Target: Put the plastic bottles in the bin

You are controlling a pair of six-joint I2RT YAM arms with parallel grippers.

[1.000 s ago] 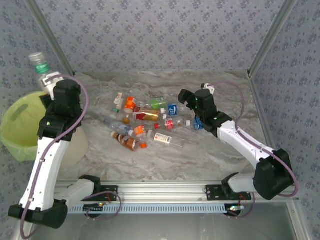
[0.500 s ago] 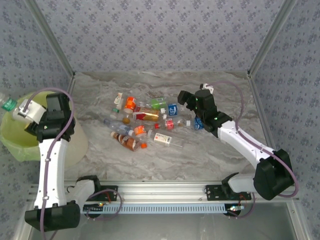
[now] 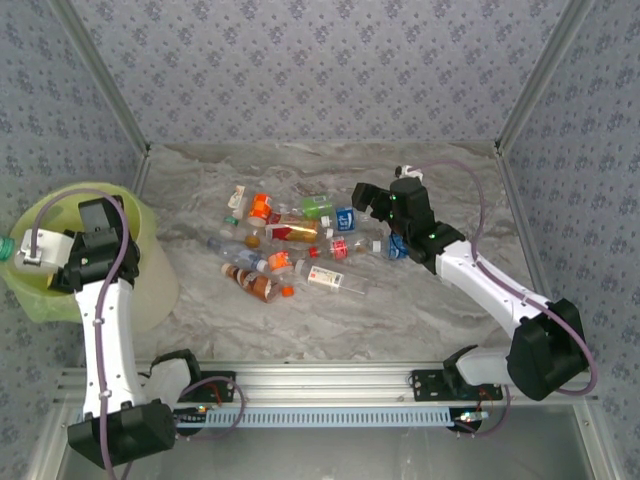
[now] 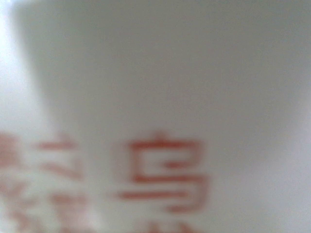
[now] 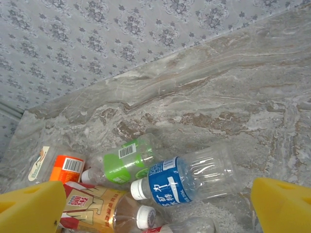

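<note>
The bin sat at the left of the frame. The left tool hung over it, loosening its hold on a green-banded bottle. The bottle lay flat, base pointing at the left edge, so I think it should let go over the middle. The right tool was wide open and held nothing

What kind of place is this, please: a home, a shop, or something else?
Probably a robot test cell: a left arm and a right arm bolted to a metal rail at the edge of a marble-patterned table, patterned walls closing it in, and plastic bottles heaped near a bin.
</note>
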